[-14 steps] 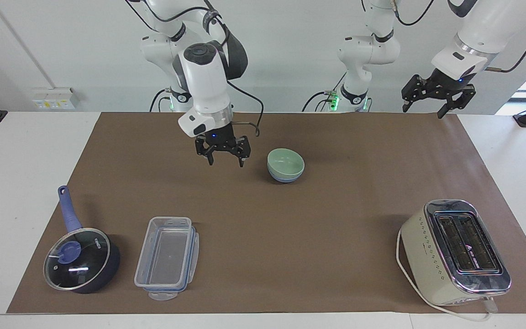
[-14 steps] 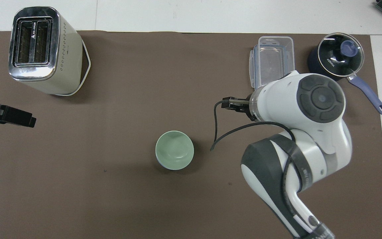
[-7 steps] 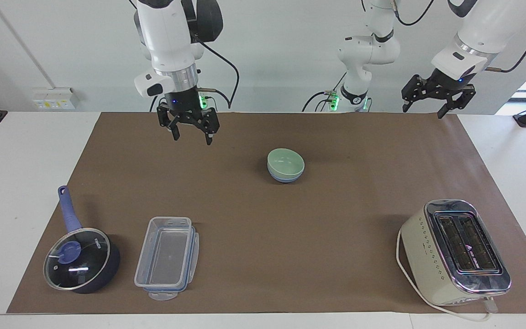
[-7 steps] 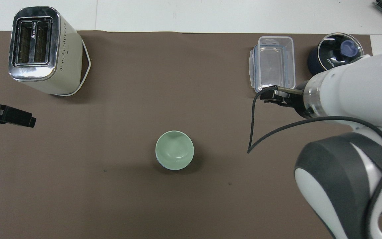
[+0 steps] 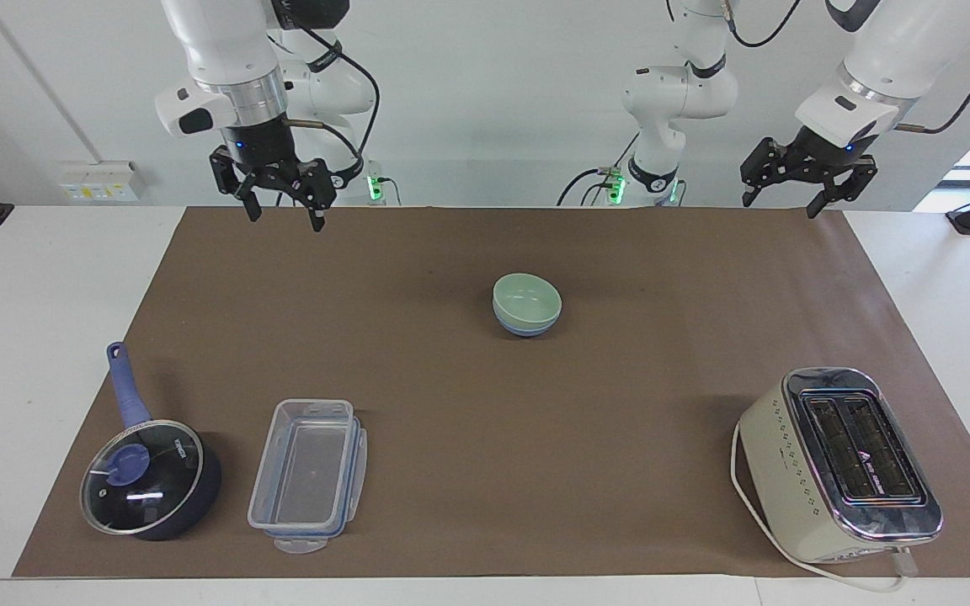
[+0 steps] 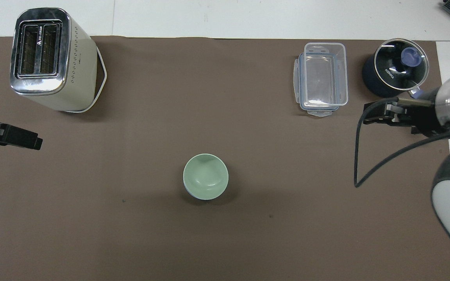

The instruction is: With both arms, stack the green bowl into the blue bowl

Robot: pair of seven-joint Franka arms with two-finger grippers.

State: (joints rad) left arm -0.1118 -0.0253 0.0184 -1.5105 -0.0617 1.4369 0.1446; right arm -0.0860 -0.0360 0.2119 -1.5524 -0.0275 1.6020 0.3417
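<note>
The pale green bowl (image 5: 526, 296) sits nested in the blue bowl (image 5: 525, 329) on the middle of the brown mat; only a blue band shows under the green rim. From overhead the green bowl (image 6: 205, 180) covers nearly all of the blue one. My right gripper (image 5: 282, 217) hangs open and empty, high over the mat's edge by its own base, well away from the bowls. Open and empty too, my left gripper (image 5: 779, 206) waits in the air over the mat's corner near its base.
A cream toaster (image 5: 839, 463) stands at the left arm's end, farthest from the robots. A clear plastic container (image 5: 308, 475) and a dark-blue lidded saucepan (image 5: 148, 480) lie at the right arm's end, also far from the robots.
My right arm has risen and drawn back from beside the stacked bowls toward its base, gripper still open. The bowls and the left arm have not moved.
</note>
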